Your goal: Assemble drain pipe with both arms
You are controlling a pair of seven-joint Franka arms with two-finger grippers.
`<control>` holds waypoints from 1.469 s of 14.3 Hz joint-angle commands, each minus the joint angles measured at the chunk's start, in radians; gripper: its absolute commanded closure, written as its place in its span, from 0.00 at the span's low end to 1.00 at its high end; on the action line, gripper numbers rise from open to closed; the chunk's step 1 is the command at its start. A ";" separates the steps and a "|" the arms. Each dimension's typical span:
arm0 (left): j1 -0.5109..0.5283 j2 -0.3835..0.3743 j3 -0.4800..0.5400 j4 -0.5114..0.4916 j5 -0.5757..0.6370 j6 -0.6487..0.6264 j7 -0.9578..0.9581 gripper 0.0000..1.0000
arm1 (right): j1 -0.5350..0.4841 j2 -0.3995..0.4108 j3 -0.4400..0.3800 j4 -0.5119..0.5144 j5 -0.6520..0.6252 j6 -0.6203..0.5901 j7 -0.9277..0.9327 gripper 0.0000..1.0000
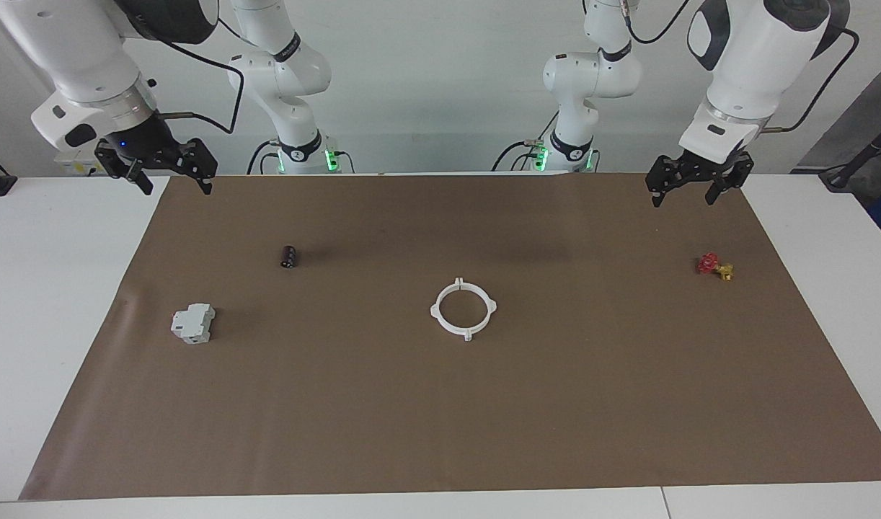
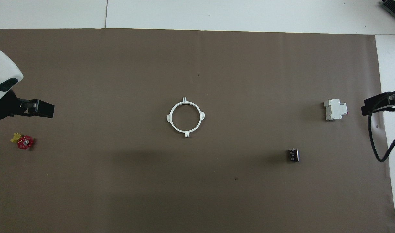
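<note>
The drain pipe (image 1: 461,283) lies flat on the brown mat (image 1: 440,432) at the middle of the table. Its two white half-rings sit together as one closed ring, with their end tabs meeting at the nearer and farther points. In the overhead view the ring (image 2: 184,101) shows the same closed shape. My left gripper (image 1: 683,200) hangs open and empty above the mat's edge by the robots, at the left arm's end (image 2: 45,110). My right gripper (image 1: 177,189) hangs open and empty above the mat's corner at the right arm's end (image 2: 373,105). Both are well away from the ring.
A grey-white boxy block (image 1: 193,323) and a small dark cylinder (image 1: 289,256) lie toward the right arm's end. A red and yellow valve (image 1: 713,265) lies toward the left arm's end, under the left gripper's side. A black cable (image 2: 375,142) loops by the right gripper.
</note>
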 commanded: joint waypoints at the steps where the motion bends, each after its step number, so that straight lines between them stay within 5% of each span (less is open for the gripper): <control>1: -0.004 0.007 0.007 0.038 -0.013 -0.036 0.011 0.00 | -0.003 -0.025 0.001 -0.035 0.019 0.026 -0.004 0.00; 11: -0.002 0.008 0.033 -0.032 -0.013 0.087 0.018 0.00 | -0.003 -0.025 0.001 -0.035 0.019 0.025 -0.004 0.00; 16: -0.001 0.031 0.029 0.098 -0.080 -0.109 0.017 0.00 | -0.003 -0.025 0.001 -0.033 0.019 0.026 -0.004 0.00; 21: -0.001 0.028 0.021 0.090 -0.082 -0.111 0.018 0.00 | -0.003 -0.025 0.001 -0.035 0.019 0.025 -0.004 0.00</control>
